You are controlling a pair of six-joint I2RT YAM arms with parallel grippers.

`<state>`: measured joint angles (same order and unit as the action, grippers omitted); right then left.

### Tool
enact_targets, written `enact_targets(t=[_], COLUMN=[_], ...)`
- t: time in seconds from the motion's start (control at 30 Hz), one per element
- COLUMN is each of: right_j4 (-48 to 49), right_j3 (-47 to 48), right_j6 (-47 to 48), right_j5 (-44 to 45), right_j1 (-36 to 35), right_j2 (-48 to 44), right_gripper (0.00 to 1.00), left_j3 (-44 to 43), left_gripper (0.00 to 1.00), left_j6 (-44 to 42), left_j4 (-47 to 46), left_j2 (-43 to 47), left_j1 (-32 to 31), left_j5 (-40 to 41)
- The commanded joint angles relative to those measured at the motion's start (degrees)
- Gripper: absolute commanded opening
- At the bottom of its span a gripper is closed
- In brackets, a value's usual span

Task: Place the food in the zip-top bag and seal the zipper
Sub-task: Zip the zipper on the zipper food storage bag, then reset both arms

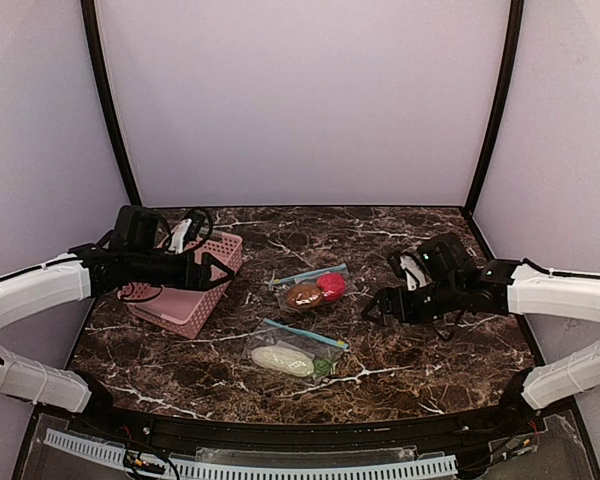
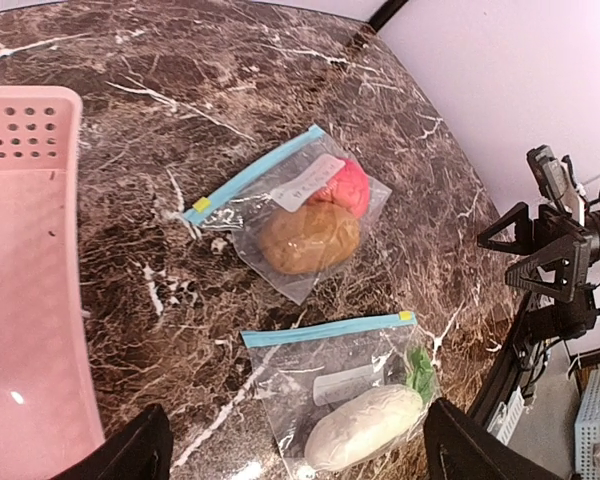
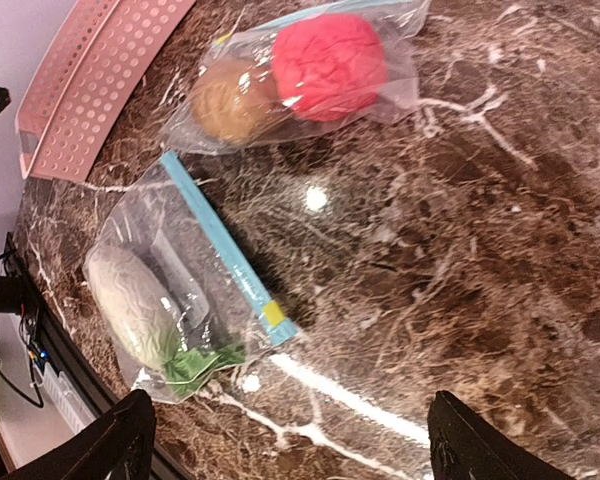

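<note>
A dark brown marble-look table (image 1: 430, 350) fills the lower middle of the frame — pale lilac walls (image 1: 300, 100) close it on 3 sides. 2 black posts (image 1: 108, 100) rise at the back corners, upper left and upper right. 1 small glare spot (image 3: 316, 198) shines on the tabletop.

Colours on a dark brown marble-patterned surface (image 1: 430, 350) veined with white.

The perforated plastic basket (image 1: 185, 305) at the surface's left edge is an even pale pink, patterned with rows of small round holes. Each of the two clear plastic zip-top bags carries a light-blue zipper strip (image 2: 325, 330) with a yellow end tab (image 2: 406, 316). The bag toward the far edge (image 1: 313, 285) bears a white label (image 2: 308, 182) and shows a brown-orange round bun (image 2: 308, 238) beside a red-pink ball (image 2: 348, 185). The bag toward the near edge (image 1: 295, 350) shows a whitish oblong piece (image 2: 365, 428) and a green leafy sprig (image 2: 418, 370).
</note>
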<state>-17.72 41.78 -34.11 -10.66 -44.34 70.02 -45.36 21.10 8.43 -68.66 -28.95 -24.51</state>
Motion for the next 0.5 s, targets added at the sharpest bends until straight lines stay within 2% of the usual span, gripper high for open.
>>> enact_targets(t=[0.0,0.1,0.27,0.33,0.47], right_j4=[-2.90,-4.66,-8.32,-9.26,-9.16], right_j3=[-0.64,-2.10,-3.69,-3.94,-4.72], right_j6=[4.48,6.31,8.77,9.61,11.02], right_j5=[-0.53,-0.34,1.25,4.74,12.62], right_j1=[6.28,12.92,22.27,23.94,24.46], right_j2=[-2.47,-5.96,-13.96,-17.66,-24.94], right_gripper=[0.93,0.95,0.98,0.99,0.99], left_j3=[-2.13,-2.45,-0.61,0.04,1.74], left_gripper=[0.88,0.88,0.89,0.90,0.92], left_j6=[-2.46,-4.08,-6.14,-7.31,-10.10], left_j4=[6.08,10.68,14.02,14.82,14.27], left_j2=[4.55,6.59,10.64,13.64,20.47], left_j1=[5.46,12.77,28.76,32.57,33.39], left_j5=[-0.85,-2.03,-7.25,-6.89,1.40])
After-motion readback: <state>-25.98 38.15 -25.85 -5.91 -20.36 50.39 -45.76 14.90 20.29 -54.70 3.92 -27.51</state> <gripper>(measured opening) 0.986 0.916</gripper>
